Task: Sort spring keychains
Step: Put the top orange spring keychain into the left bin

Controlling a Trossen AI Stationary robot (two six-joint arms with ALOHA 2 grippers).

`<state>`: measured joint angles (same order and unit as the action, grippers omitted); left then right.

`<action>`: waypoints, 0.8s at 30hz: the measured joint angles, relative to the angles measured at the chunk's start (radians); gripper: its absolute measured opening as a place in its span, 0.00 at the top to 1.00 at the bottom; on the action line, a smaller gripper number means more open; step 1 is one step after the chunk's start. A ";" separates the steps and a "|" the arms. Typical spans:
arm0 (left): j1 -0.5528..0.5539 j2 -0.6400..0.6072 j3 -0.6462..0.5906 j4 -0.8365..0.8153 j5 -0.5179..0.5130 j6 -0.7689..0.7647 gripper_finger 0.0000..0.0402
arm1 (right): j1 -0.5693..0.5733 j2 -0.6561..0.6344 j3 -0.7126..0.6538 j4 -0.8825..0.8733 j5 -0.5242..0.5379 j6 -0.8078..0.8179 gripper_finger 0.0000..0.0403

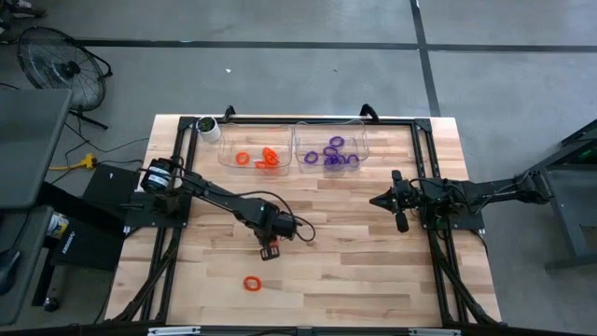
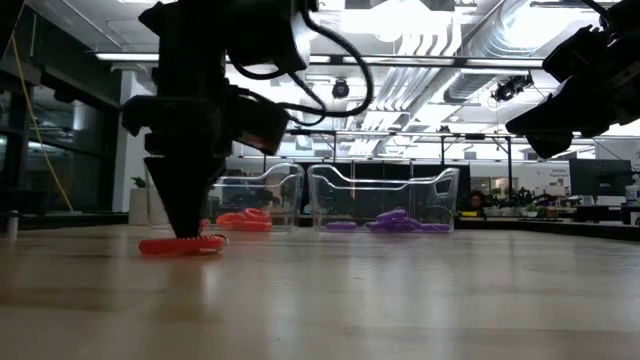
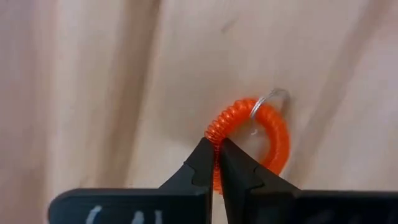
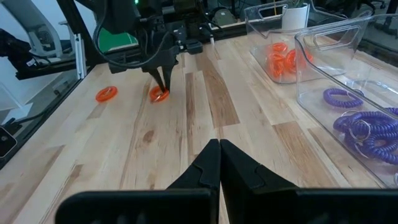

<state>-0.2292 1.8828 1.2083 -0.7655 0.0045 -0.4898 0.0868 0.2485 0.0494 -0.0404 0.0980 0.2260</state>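
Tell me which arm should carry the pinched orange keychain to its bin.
Left. The left gripper is already shut on the orange keychain on the table, near the orange bin. The right gripper hangs shut and empty at the far side.

Left claw (image 3: 217,155): both dark fingers are pressed together, tips pinching the coiled band of one orange-red spring keychain (image 3: 273,134) at its near edge. The keychain lies flat on the light wooden table (image 3: 93,81). A thin metal ring (image 3: 268,99) is threaded through the coil on its far side, resting against the wood. Grain lines run lengthwise across the table surface.
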 joint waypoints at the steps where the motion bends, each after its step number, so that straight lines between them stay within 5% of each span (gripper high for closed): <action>1: 0.004 -0.005 0.008 -0.034 -0.012 0.005 0.99 | 0.000 0.000 0.000 0.000 0.000 0.000 1.00; 12: 0.107 -0.110 0.161 -0.267 -0.040 0.014 1.00 | 0.000 0.000 0.000 0.001 0.000 0.000 1.00; 24: 0.348 -0.152 0.369 -0.570 -0.223 0.068 1.00 | 0.000 0.000 0.000 0.000 0.000 0.000 1.00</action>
<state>0.1190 1.7306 1.5771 -1.3359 -0.2185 -0.4215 0.0868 0.2485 0.0494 -0.0401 0.0981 0.2260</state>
